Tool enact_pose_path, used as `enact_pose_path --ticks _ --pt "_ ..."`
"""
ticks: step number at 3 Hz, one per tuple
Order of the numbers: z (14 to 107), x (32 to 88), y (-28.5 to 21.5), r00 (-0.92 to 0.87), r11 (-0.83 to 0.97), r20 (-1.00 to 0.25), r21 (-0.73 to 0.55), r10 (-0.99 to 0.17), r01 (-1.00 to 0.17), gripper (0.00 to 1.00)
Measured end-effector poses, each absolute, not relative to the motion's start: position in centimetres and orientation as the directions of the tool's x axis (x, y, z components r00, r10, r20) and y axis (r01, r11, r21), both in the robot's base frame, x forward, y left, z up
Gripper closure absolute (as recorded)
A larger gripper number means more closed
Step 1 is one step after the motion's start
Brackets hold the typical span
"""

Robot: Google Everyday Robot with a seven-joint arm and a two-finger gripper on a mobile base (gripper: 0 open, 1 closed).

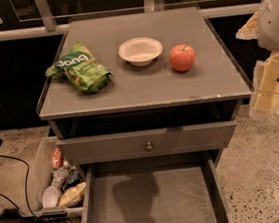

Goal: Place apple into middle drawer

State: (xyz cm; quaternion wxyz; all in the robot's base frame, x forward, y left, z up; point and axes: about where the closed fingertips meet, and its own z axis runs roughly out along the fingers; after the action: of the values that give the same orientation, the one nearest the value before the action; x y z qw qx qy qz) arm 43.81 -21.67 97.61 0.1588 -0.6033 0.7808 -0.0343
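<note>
On the floor at the left sits a bin point(35, 170) of odds and ends, out of the way. On the cabinet top point(142, 90) lie a green snack bag point(79, 67) and a white bowl point(140, 50). Below, the middle drawer point(189, 198) stands pulled out, presumably to receive the fruit. The apple point(182, 58) rests just right of the bowl, untouched. At the far right the gripper point(272, 83) hangs beside the cabinet, well clear of the apple. It is not clenched but released.
</note>
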Motion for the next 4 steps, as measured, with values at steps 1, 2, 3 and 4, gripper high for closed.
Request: enact_pose_path --ticks 1,2,3,4 --pt "97.7 44.0 -21.6 -0.222 0.271 -0.208 -0.251 -0.953 -0.929 0.0" --pt "98.2 46.3 -20.9 -0.213 0.271 -0.221 -0.279 -0.952 -0.921 0.0" --pt "98.5 49.6 -20.8 -0.177 0.271 -0.306 -0.299 -0.935 -0.915 0.0" --pt "98.8 53.5 -20.3 -0.111 0.274 -0.446 -0.319 -0.888 -0.907 0.0"
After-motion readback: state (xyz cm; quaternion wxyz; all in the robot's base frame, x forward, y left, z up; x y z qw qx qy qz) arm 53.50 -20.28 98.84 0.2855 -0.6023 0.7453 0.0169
